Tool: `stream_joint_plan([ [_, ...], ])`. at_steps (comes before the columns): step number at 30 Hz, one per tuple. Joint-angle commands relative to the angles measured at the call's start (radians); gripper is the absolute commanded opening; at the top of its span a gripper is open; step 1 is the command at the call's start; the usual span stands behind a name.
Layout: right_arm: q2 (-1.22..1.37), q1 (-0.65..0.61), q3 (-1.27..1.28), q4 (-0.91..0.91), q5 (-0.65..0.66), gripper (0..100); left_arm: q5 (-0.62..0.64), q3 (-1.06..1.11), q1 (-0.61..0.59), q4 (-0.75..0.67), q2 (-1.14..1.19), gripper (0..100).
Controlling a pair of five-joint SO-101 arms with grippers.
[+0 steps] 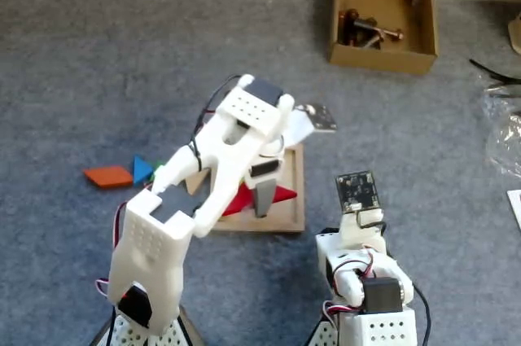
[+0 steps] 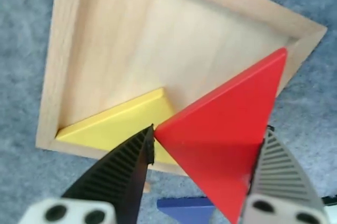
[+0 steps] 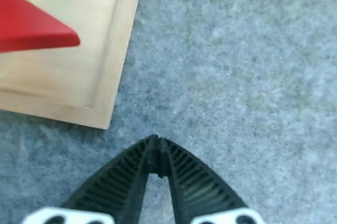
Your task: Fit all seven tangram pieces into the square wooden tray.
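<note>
A square tray (image 2: 59, 71) of pale wood with a raised rim is seen lying on the grey worktop (image 1: 81, 77). A yellow triangle (image 2: 118, 121) is laid flat in one corner of it, along the rim. A large red triangle (image 2: 226, 129) is gripped by its edges in the left end effector (image 2: 209, 134) and is held over the tray, partly covering the yellow one, with one tip near another corner. A dark blue piece (image 2: 187, 208) is seen on the worktop just outside the rim. An orange piece (image 1: 108, 176) and a blue triangle (image 1: 142, 169) are left together, well apart from the tray. The right end effector (image 3: 158, 153) is closed on nothing, near a tray corner. A cardboard box (image 1: 383, 20) is placed at the far side.
</note>
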Motion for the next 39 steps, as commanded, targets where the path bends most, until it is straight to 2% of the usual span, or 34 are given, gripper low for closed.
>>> stream_joint_plan([
  [1, -0.008, -0.010, 0.117, -0.018, -0.008, 0.5, 0.009, -0.041, 0.019, -0.006, -0.061, 34],
  [20, -0.008, -0.010, 0.117, -0.018, -0.008, 0.5, 0.014, -0.042, 0.018, -0.014, -0.061, 35],
  [33, -0.008, -0.010, 0.117, -0.018, -0.008, 0.5, 0.014, -0.042, 0.021, -0.015, -0.059, 6],
  [39, -0.008, -0.010, 0.117, -0.018, -0.008, 0.5, 0.014, -0.041, 0.021, -0.028, -0.059, 4],
])
